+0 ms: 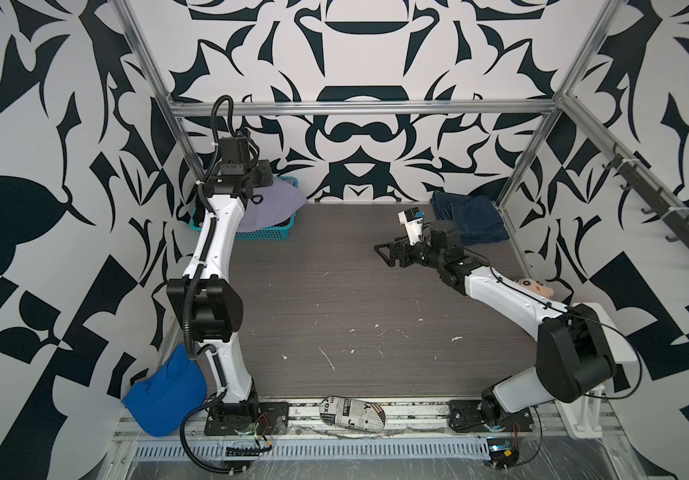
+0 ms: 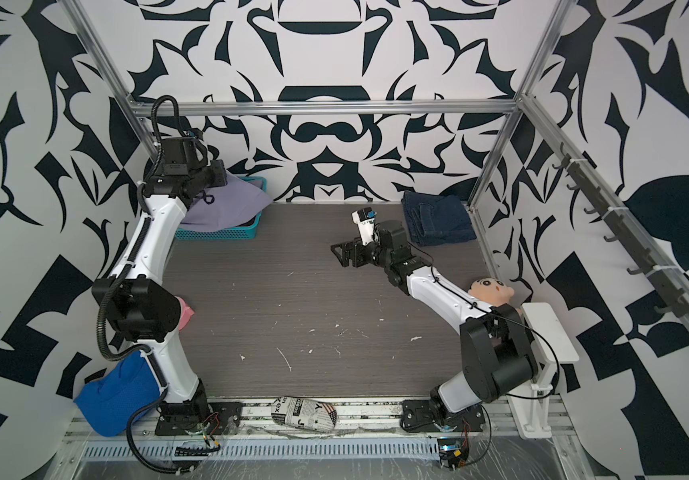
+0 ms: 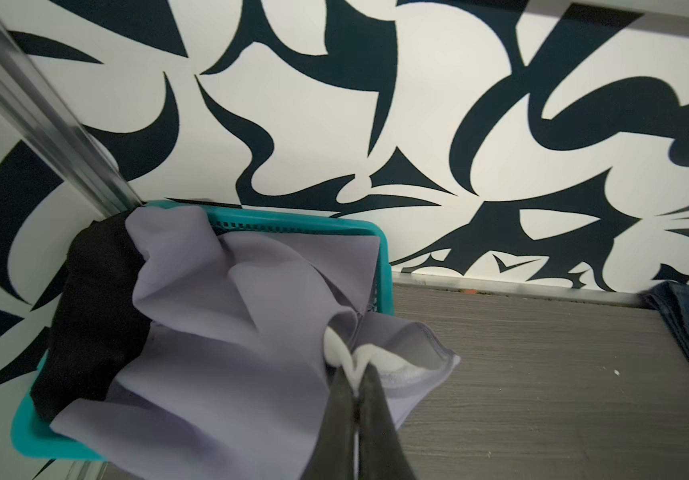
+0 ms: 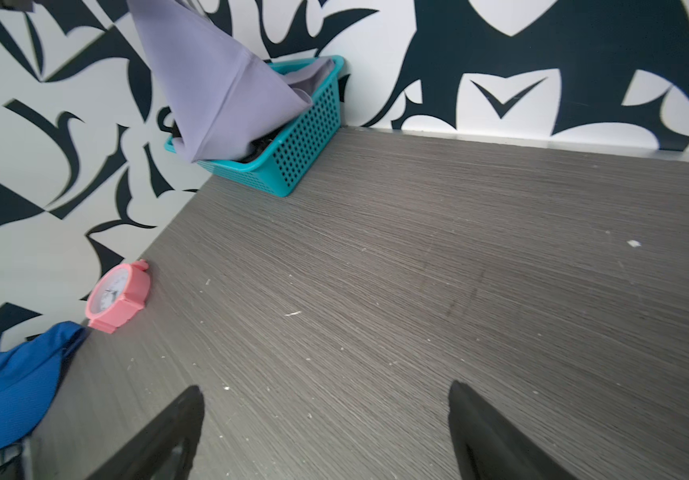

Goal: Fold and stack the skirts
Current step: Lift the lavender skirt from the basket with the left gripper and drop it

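Counted three skirts: lavender skirt (image 3: 218, 332) and black skirt (image 3: 93, 316) in one basket (image 3: 301, 226), denim skirt (image 1: 469, 220) on table (image 1: 334, 291). Found left gripper (image 3: 357, 374) clamped on lavender skirt, right gripper (image 4: 325, 386) gaping, empty.

The middle of the table (image 1: 334, 316) is lying open from near to far. A basket (image 1: 259, 236) is blocking the far left corner, with the lavender skirt (image 1: 276, 203) spilling over it. The denim skirt (image 1: 476, 220) is filling the far right corner. A clock (image 4: 118, 297) and a blue cloth (image 1: 168, 395) are crowding the left edge, a doll (image 2: 490, 289) is sitting at the right edge, a printed bundle (image 1: 353, 411) is lying at the near edge, and the right arm (image 1: 496, 282) is hanging over the right half.
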Robot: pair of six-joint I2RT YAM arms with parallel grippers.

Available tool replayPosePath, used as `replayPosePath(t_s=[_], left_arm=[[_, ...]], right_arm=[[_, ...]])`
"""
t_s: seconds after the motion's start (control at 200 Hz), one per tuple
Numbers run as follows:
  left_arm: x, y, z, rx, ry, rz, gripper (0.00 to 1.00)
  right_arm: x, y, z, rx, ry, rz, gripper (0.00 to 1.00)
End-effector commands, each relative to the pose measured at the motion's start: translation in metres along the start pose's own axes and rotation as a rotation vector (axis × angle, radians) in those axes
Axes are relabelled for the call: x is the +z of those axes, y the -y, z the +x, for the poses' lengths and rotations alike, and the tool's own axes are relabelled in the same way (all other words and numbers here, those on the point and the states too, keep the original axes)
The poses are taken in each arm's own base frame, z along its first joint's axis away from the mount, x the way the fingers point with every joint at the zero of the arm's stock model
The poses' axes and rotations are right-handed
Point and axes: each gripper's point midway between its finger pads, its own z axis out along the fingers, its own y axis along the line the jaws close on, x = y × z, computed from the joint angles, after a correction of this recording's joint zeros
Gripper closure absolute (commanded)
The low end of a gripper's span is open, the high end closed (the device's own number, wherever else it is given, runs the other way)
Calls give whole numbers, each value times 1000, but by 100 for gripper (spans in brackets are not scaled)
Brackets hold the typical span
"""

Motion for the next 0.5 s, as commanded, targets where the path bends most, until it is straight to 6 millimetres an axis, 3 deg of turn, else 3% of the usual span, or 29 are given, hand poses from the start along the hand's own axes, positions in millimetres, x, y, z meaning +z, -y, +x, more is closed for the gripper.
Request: replayPosePath(t_s=[0.0, 0.14, 0.26, 0.375, 0.495], left_arm=[[-49, 35, -44, 59, 109, 85, 100], [-89, 60, -82, 101, 201, 146, 100], [-122, 92, -102, 140, 254, 239, 100], [-143, 137, -99, 250, 279, 309, 100], [-158, 179, -85, 340, 283, 360, 100]], right_arm=[[-6, -26, -39, -28, 80, -97, 5], [-7, -35, -49, -36, 97, -138, 5], [-10, -44, -60, -43, 118, -174, 6], [-19, -52, -71, -63, 155, -189, 5], [-34, -49, -81, -82, 195, -124, 6]])
